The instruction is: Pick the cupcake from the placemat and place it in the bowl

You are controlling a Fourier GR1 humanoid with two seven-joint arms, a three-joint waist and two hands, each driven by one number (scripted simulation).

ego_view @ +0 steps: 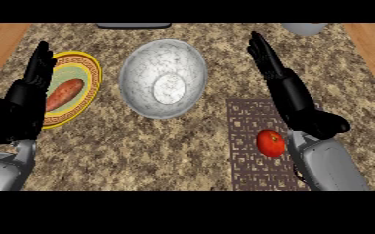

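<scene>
A dark patterned placemat (245, 163) lies at the lower right of the counter. On it sits a round red thing (270, 143) with a small green top, looking like a tomato rather than a cupcake. A white marbled bowl (143, 74) stands empty at the centre, left of the placemat. My right hand (289, 91) is open with straight fingers pointing away, above the placemat's far right corner and apart from the red thing. My left hand (29, 89) is open, fingers up, at the left edge.
A yellow patterned plate (84, 62) with a sweet potato (64, 93) lies left of the bowl, partly behind my left hand. A grey vessel (304, 28) and a dark flat object (134, 26) sit at the counter's far edge.
</scene>
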